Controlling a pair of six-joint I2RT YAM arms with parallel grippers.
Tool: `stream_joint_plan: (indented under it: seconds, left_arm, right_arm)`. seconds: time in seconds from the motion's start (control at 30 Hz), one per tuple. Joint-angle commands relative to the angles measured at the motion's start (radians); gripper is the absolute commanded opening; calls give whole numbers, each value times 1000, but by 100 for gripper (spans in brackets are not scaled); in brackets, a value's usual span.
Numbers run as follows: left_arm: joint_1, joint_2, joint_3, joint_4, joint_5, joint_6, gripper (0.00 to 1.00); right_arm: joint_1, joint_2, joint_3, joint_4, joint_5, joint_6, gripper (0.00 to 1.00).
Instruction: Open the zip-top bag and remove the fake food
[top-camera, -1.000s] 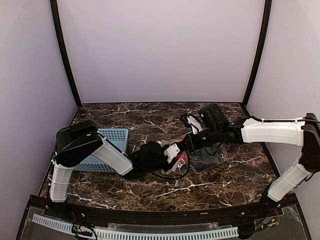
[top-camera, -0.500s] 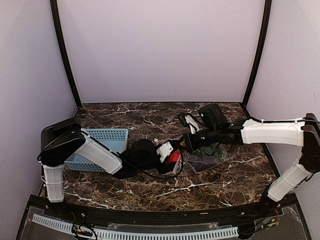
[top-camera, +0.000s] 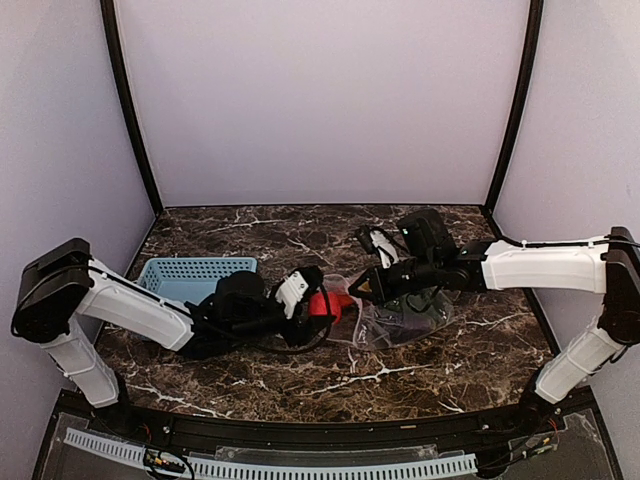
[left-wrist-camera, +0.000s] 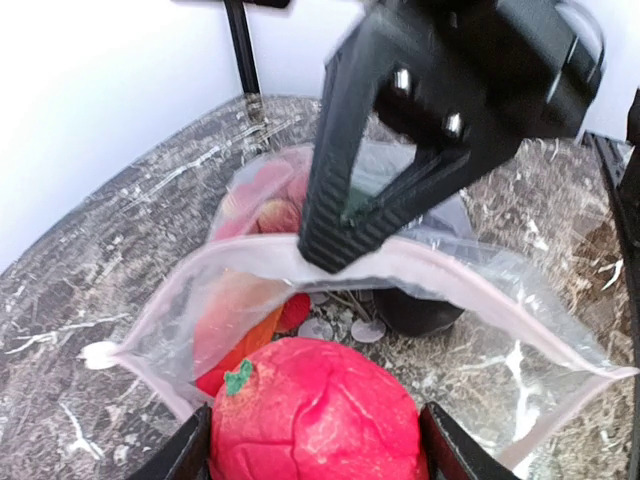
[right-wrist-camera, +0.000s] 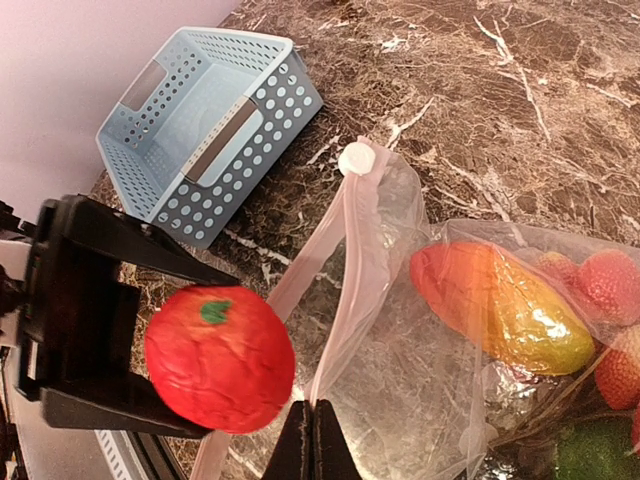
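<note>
Jaws of the left gripper (right-wrist-camera: 218, 355) clamp a red tomato (left-wrist-camera: 315, 412) just outside the bag's (top-camera: 405, 318) gaping mouth, at the middle of the overhead frame. Right gripper (right-wrist-camera: 313, 440) jaws are pinched together on the bag's pink zip strip (right-wrist-camera: 347, 217). Orange, red and green food pieces (right-wrist-camera: 500, 300) lie inside, and a blue basket (top-camera: 195, 272) sits at left.

White arm links (top-camera: 545, 265), black joints (top-camera: 240, 298), silver screws (left-wrist-camera: 400, 78) on black right pincer (left-wrist-camera: 322, 252)

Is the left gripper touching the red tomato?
Touching. The left wrist view shows the left gripper with a finger pressed against each side of the tomato.
</note>
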Motion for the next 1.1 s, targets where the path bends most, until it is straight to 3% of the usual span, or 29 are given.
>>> stream_joint_plan:
  seconds: [0.0, 0.2, 0.33, 0.43, 0.6, 0.83, 1.07]
  left_arm:
    - [-2, -153, -55, -67, -48, -71, 52]
    - [54, -353, -89, -274, -140, -231, 53]
    - [172, -498, -121, -419, -213, -350, 51]
    - [220, -618, -137, -529, -345, -409, 52]
    - [359, -751, -140, -826, -492, -578, 52]
    - [573, -790, -164, -991, -445, -673, 50]
    - [746, -671, -152, -1000, -359, -682, 50]
  right_arm:
    - [-8, -11, -12, 34, -11, -5, 0]
    - [-17, -24, -18, 49, -39, -18, 0]
    - [-21, -35, -20, 61, -57, -40, 0]
    - [-25, -35, -20, 61, -62, -51, 0]
    - [-30, -32, -17, 61, -84, -58, 0]
    - [-34, -7, 14, 14, -61, -62, 0]
    - [-34, -8, 12, 15, -54, -59, 0]
